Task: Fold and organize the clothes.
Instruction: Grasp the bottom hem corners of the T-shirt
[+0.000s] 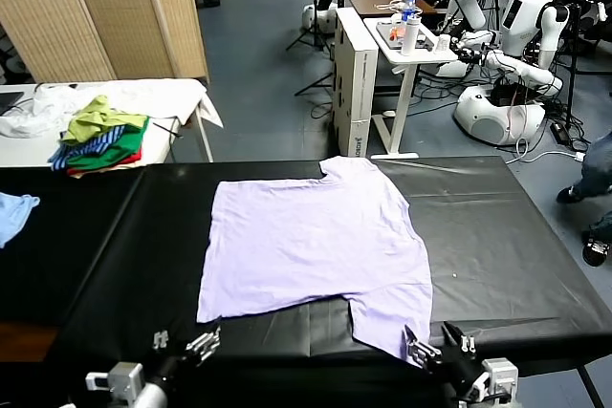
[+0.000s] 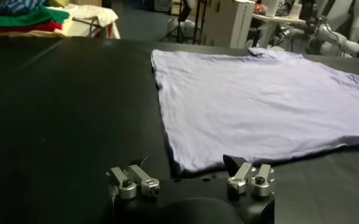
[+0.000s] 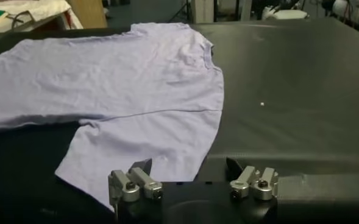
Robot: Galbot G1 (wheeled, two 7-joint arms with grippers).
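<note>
Looking from left to right, you see the left gripper [image 1: 182, 351] low at the near table edge, its fingers spread apart and holding nothing, just before the near left corner of the T-shirt [image 1: 316, 246]. The pale lavender T-shirt lies flat, spread over the middle of the black table [image 1: 497, 236], with wide bare black surface on both sides of it. The right gripper [image 1: 435, 351] stands at the near sleeve, fingers apart; one fingertip is at the sleeve edge, but you cannot tell if it touches. Both arms are cut off by the picture border. No writing is readable.
</note>
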